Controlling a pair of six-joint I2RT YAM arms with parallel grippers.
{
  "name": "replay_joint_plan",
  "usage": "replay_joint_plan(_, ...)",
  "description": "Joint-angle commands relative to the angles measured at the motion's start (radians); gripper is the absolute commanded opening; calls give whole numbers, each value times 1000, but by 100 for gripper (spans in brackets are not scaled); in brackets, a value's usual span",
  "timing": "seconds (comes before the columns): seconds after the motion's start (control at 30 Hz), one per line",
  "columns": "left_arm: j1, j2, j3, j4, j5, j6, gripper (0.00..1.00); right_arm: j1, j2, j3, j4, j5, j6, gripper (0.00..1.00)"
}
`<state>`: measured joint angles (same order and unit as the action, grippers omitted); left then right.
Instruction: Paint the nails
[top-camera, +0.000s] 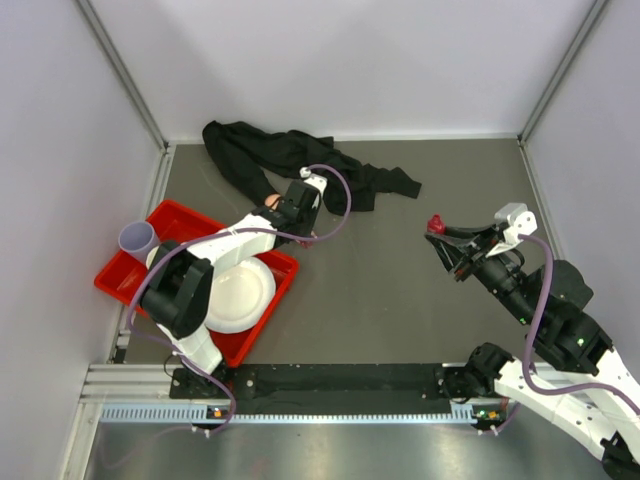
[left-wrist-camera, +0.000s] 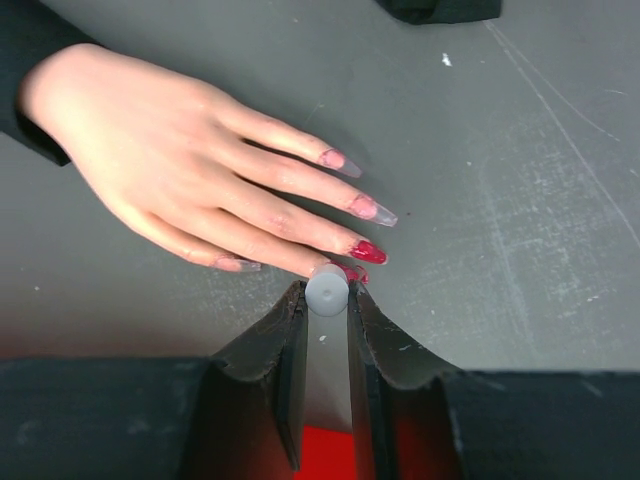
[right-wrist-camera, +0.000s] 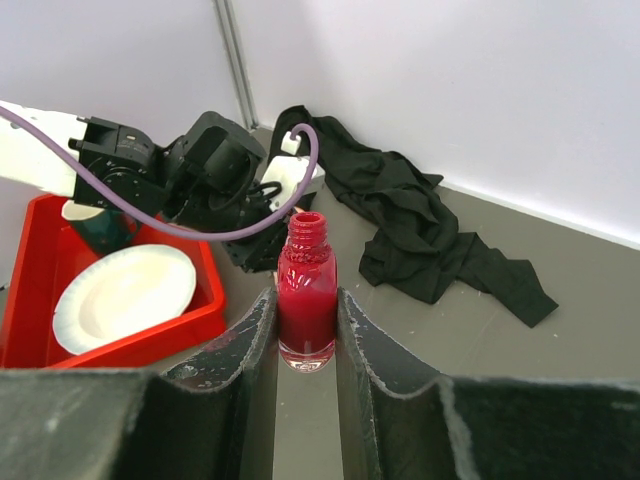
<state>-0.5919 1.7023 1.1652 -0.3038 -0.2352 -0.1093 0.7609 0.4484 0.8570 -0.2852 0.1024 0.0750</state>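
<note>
A pale mannequin hand (left-wrist-camera: 170, 170) lies flat on the grey table, its wrist in a black sleeve (top-camera: 250, 160). Of its nails, one (left-wrist-camera: 368, 252) is dark red; two longer fingers carry pale, faintly pink nails (left-wrist-camera: 378, 210). My left gripper (left-wrist-camera: 327, 295) is shut on a white round cap (left-wrist-camera: 327, 289), held right over a red-smeared fingertip. Off to the right, my right gripper (right-wrist-camera: 306, 305) is shut on an uncapped bottle of red polish (right-wrist-camera: 306, 290), held upright above the table; the same bottle (top-camera: 435, 222) shows from above.
A red tray (top-camera: 120, 285) at the left holds a white plate (top-camera: 240, 290) and a greyish cup (top-camera: 137, 238). Black cloth (top-camera: 350, 175) sprawls along the back of the table. Walls close in on three sides.
</note>
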Motion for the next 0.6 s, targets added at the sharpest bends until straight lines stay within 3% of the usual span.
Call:
replay_joint_plan(0.0,-3,-18,34,14,-49,10,0,-6,9,5,24,-15,11,0)
replay_joint_plan(0.57,-3,-9,34,32,-27,16,0,-6,10,5,23,-15,11,0)
